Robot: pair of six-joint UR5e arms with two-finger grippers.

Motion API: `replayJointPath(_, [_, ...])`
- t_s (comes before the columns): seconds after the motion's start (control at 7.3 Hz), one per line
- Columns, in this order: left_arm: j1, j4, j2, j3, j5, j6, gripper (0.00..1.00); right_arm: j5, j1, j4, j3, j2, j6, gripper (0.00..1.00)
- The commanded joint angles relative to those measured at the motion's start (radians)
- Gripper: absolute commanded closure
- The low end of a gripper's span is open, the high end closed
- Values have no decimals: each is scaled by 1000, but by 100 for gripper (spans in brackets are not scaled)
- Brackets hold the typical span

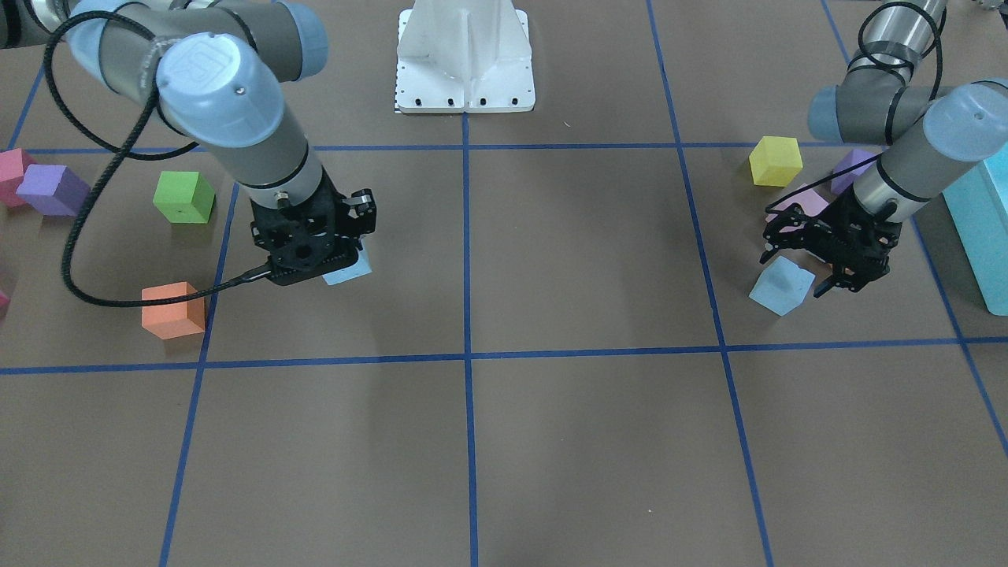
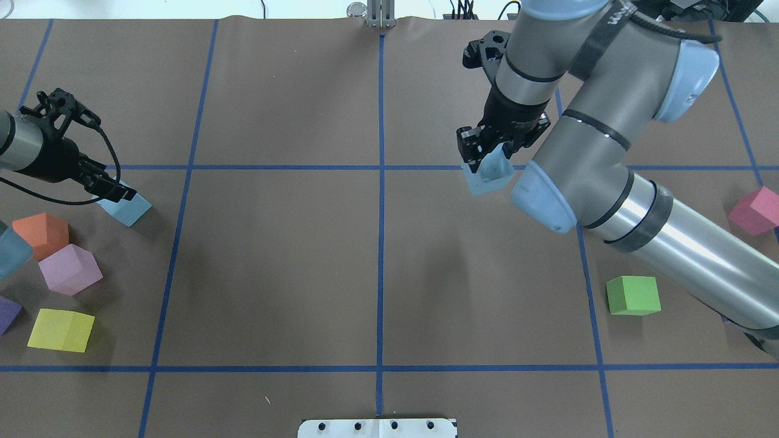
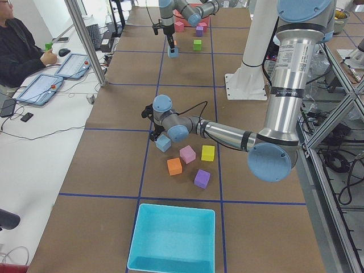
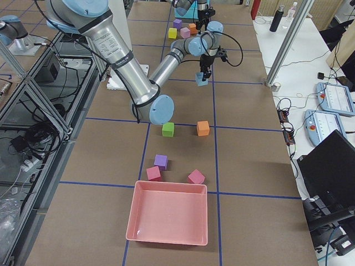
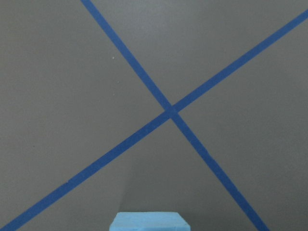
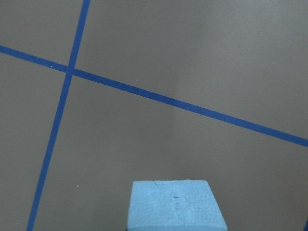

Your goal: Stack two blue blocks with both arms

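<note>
One pale blue block (image 1: 346, 269) sits tilted between the fingers of my right gripper (image 1: 335, 256). It shows in the overhead view (image 2: 490, 176) under that gripper (image 2: 494, 152) and at the bottom of the right wrist view (image 6: 175, 204). It seems held well above the table. The other blue block (image 1: 781, 287) lies on the table. My left gripper (image 1: 794, 274) is low over it with its fingers spread wider than the block. That block shows in the overhead view (image 2: 125, 210) beside the left gripper (image 2: 112, 193), and its top edge shows in the left wrist view (image 5: 149, 221).
Near the left arm are a yellow cube (image 1: 776, 160), a pink cube (image 1: 799, 203), a purple cube (image 1: 854, 169), an orange cube (image 2: 41, 234) and a turquoise box (image 1: 980, 228). Near the right arm are a green cube (image 1: 183, 197), an orange cube (image 1: 172, 309) and a purple cube (image 1: 51, 189).
</note>
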Motion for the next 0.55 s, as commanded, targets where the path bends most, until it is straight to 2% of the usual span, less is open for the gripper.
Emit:
replayJointPath(0.0, [9,5,-2,7,1,4,3,-59,-90,76,-28,34,172,57])
replayJointPath(0.14, [12,30,-8,8,1,6,3,-61,-102,84,-90,75,195,57])
replayJointPath(0.41, [8,111,-52,4,-2,9,3,-75,-115,96,-117,89,208,57])
